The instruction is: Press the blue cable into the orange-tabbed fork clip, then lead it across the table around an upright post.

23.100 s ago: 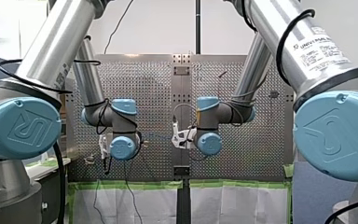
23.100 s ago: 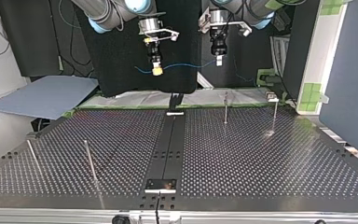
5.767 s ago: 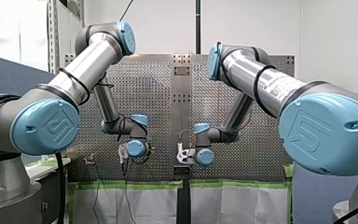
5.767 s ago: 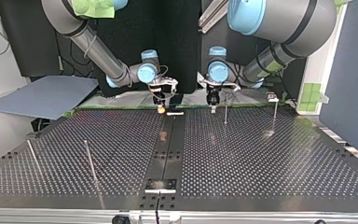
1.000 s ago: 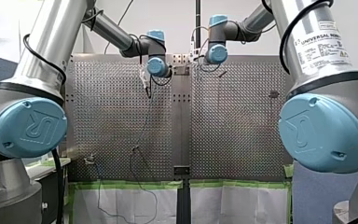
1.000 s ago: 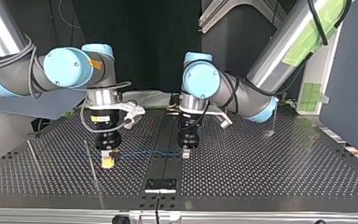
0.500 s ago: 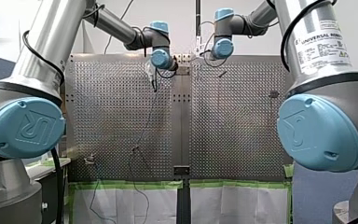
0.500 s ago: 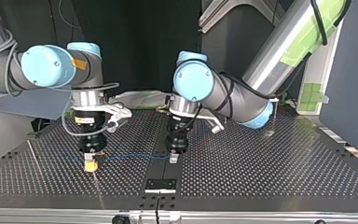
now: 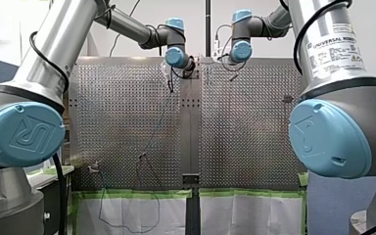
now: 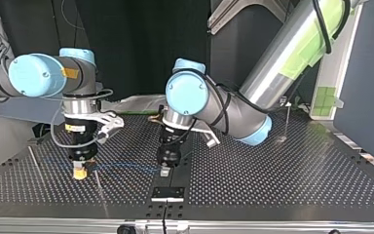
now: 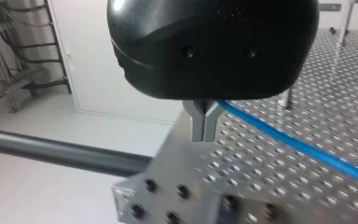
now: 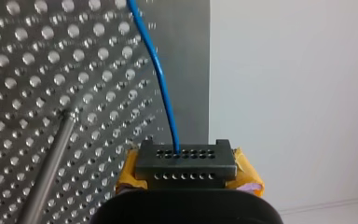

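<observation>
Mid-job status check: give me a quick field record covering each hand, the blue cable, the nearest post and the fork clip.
left hand: shut on the blue cable
right hand: yellow pads shut on the cable, at the top view's left
cable span: runs between the two hands, low over the perforated table
nearest post: upright, close beside the right hand, on the left hand's side
cable-post contact: cannot tell
fork clip: not made out in any view
</observation>
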{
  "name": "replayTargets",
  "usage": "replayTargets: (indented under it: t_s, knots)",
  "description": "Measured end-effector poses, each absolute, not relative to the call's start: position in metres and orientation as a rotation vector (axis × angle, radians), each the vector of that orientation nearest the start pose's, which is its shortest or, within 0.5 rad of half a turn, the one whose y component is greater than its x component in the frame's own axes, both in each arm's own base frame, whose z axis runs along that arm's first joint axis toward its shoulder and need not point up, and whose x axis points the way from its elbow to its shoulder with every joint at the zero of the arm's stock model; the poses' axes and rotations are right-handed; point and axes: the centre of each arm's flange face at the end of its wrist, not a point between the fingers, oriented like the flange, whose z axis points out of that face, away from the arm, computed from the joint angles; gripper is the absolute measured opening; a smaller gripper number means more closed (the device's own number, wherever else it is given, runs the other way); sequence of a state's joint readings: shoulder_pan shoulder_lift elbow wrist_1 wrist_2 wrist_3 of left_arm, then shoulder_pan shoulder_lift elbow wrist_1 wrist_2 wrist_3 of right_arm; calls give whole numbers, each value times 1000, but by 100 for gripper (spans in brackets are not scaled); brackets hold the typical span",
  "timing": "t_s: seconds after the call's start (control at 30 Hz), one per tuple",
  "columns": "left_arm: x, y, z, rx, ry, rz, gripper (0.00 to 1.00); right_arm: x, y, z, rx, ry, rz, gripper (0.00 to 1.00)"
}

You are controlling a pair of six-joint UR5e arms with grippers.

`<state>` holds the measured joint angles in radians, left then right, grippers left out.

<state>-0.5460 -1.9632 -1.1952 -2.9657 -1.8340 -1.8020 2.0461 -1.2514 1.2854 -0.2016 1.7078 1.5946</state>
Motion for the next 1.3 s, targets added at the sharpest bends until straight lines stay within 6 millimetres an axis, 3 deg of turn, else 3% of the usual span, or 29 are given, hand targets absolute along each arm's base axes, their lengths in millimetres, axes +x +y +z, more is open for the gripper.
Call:
replayTargets:
  t_s: [0.23, 1.0, 1.3]
  knots:
    - [515, -446, 488, -9, 1402, -490, 0, 387, -522, 471, 1280, -979, 1562, 0]
    - [528, -507, 447, 38, 1548, -420, 0, 338, -556, 471, 1247, -1023, 1528, 0]
    - [536, -520, 461, 8, 1508, -461, 0, 322, -566, 471, 1256, -1034, 1554, 0]
